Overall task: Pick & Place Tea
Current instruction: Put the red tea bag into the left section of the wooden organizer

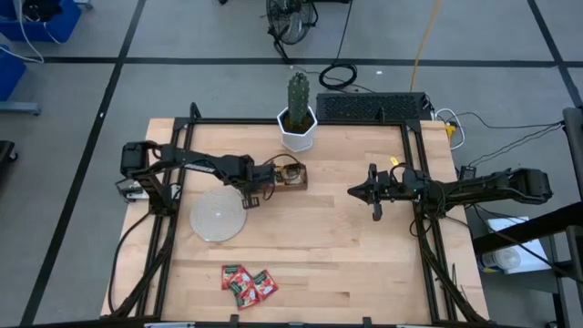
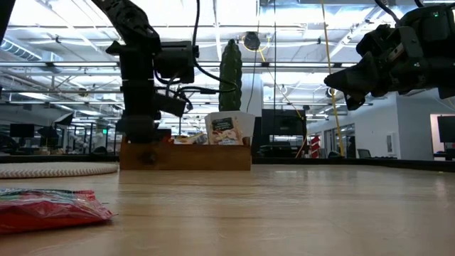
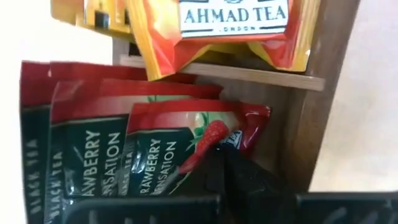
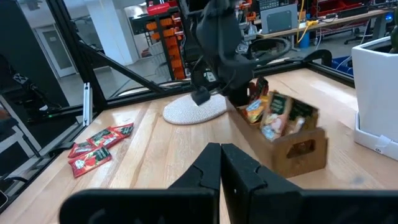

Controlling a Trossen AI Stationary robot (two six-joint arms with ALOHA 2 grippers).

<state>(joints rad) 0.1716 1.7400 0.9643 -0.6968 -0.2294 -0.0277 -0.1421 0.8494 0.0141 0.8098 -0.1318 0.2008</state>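
Note:
The brown tray (image 1: 293, 178) stands on the table in front of the cactus pot. Red-and-green sachets (image 3: 93, 155) stand on edge in one of its compartments and orange-yellow ones (image 3: 230, 31) in the one beside it. My left gripper (image 1: 273, 175) points down into the tray's left end (image 2: 142, 131), shut on the front red sachet. Four more red sachets (image 1: 248, 282) lie flat near the table's near edge. My right gripper (image 1: 353, 191) hovers shut above the table right of the tray (image 4: 221, 152), touching nothing. My left gripper (image 3: 239, 165) comes from above, pointing down into the tray's red compartment. Its fingertips (image 3: 230, 171) meet at the top corner (image 3: 214, 134) of the front red sachet, which seems pinched between them. The sachet still stands in the tray among the others; the fingers hide the exact contact.
A round pale grey disc (image 1: 219, 217) lies left of the tray, close under the left arm. A cactus in a white pot (image 1: 298, 128) stands just beyond the tray. Bare wood stretches between the tray and the right arm and toward the near edge.

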